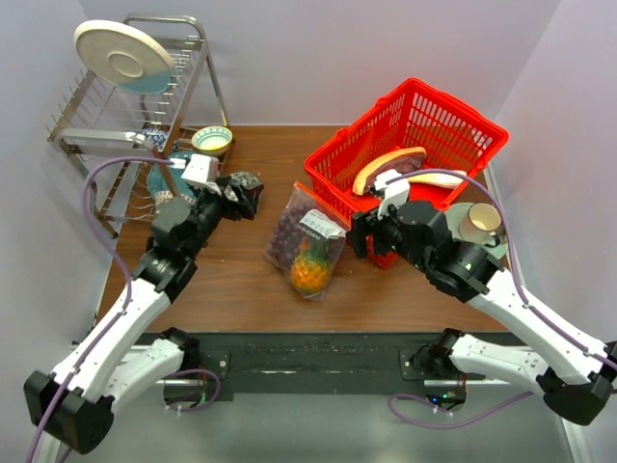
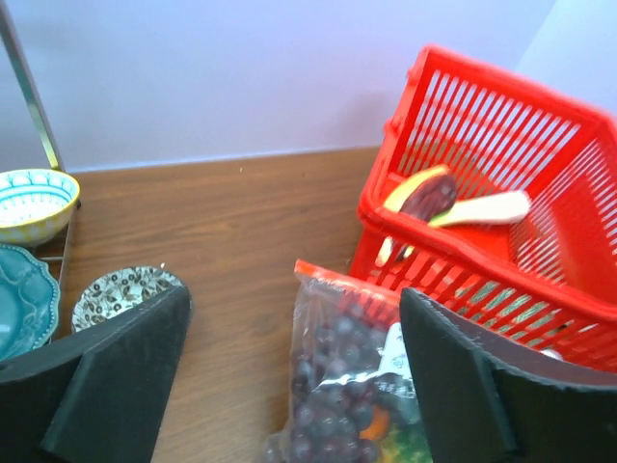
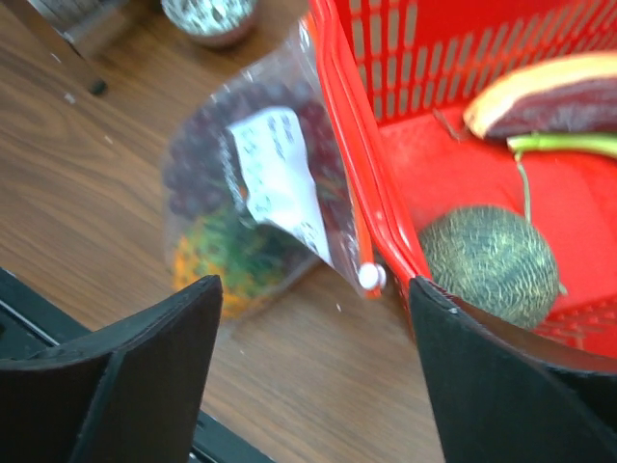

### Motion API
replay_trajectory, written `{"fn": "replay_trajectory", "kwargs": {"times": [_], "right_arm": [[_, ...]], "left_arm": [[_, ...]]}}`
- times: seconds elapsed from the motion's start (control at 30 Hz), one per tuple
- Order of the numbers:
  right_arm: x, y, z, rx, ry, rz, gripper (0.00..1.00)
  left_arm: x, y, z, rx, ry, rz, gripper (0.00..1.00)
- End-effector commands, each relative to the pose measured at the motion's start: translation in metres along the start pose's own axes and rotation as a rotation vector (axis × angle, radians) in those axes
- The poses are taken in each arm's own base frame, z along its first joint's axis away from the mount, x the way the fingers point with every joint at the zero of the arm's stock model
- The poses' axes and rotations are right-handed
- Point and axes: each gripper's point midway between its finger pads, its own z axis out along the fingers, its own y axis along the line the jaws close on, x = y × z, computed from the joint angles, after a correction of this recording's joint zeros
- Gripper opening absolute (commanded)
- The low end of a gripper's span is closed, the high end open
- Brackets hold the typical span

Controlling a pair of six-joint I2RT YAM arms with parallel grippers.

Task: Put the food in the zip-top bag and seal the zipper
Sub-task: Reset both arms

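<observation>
Left fingers [image 2: 116,386], right fingers [image 3: 135,376]: spread, empty.

Clear bag [image 1: 301,207] noted: red-orange zipper [image 2: 333,277], white label [image 3: 275,174]; purple grapes [image 2: 328,386], yellow-orange pineapple [image 1: 308,273] seen inside. Red mesh basket [image 1: 434,116] beside bag.

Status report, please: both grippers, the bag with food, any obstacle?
Left gripper open, empty. Right gripper open, empty. Clear crinkly zip-top bag on table, yellow pineapple and purple grapes inside; seal not readable. Red mesh basket beside bag's mouth.

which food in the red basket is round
The green netted melon. It is ball-shaped, while the slice with the tan rind and the stalk beside it are both long.
</observation>
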Motion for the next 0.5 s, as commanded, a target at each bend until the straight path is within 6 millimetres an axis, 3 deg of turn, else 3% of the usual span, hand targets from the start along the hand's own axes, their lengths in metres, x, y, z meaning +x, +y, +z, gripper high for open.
{"fn": "replay_trajectory", "kwargs": {"times": [0.0,0.17,0.33,0.47], "right_arm": [[-0.039,0.014,-0.011,-0.075,-0.118,0.069,0.91],[-0.049,0.012,-0.029,-0.077,-0.179,0.196,0.99],[-0.05,0.003,-0.057,-0.066,-0.237,0.342,0.98],[-0.036,0.005,-0.072,-0.112,-0.226,0.342,0.98]], "left_arm": [[-0.031,0.0,-0.029,-0.027,-0.025,-0.016,1.0],[-0.051,-0.011,-0.066,0.02,-0.07,-0.038,1.0],[-0.048,-0.01,-0.097,0.026,-0.078,-0.014,1.0],[-0.043,-0.005,-0.121,0.026,-0.119,0.025,1.0]]}}
